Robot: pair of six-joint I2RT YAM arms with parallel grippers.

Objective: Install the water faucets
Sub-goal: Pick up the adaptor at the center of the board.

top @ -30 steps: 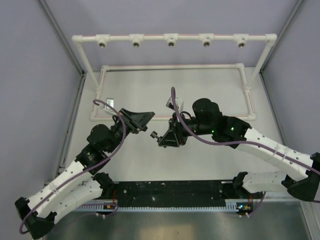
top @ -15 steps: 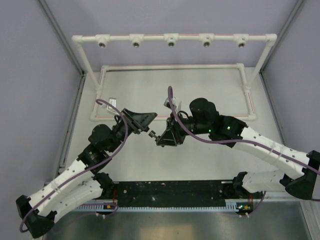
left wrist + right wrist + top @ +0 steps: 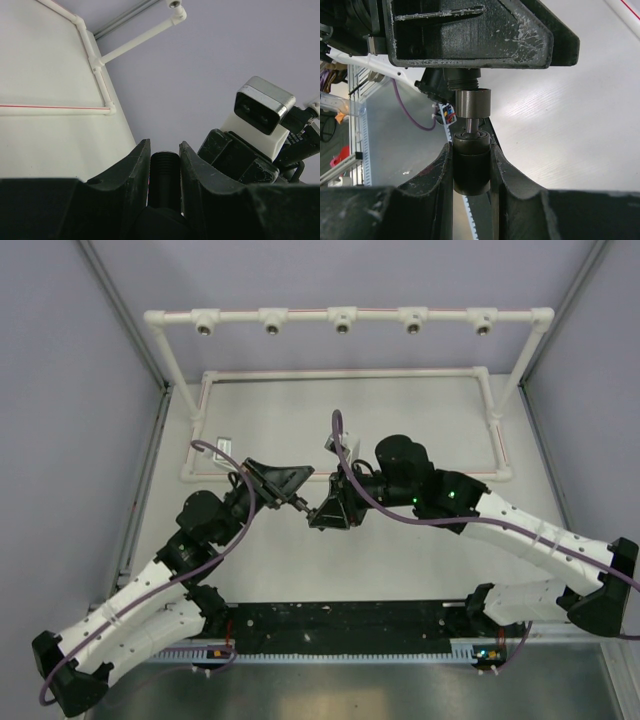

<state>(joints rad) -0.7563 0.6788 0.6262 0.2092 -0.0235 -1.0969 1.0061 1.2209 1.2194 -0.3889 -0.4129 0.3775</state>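
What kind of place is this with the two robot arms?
Probably a robot lab's test booth: a left arm and right arm mounted at a white table, plain grey walls all round, and a white pipe frame with open sockets for practice.

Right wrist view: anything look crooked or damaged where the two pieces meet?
Nothing stands out. The stubby black plastic cylinder in the right fingers lines up straight with the grey sleeve above it.

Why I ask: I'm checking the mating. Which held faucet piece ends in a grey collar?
The piece held by the right gripper, lower in the right wrist view. The black stub in the left gripper has none.
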